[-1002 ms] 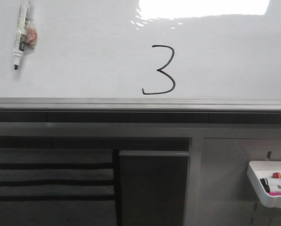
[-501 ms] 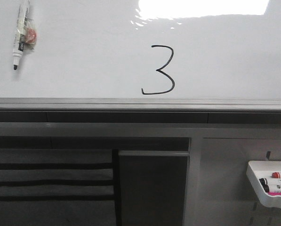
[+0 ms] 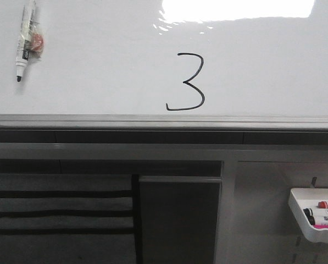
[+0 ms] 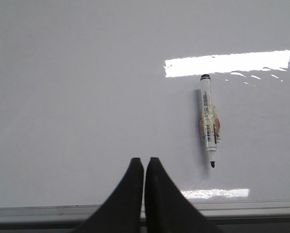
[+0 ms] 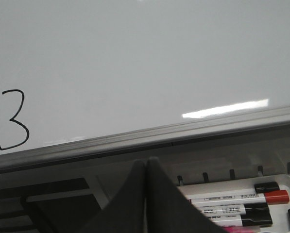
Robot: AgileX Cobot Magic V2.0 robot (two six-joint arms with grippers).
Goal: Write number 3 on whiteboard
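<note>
Whiteboard bears the number 3 above its grey rail. Left gripper and right gripper: fingers pressed together, holding nothing.

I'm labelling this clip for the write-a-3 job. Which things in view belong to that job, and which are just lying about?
Part of the job:
- number 3, already drawn
- whiteboard
- black marker stuck on the board, uncapped

Just lying about:
- white tray holding spare markers
- dark panel below the rail
</note>
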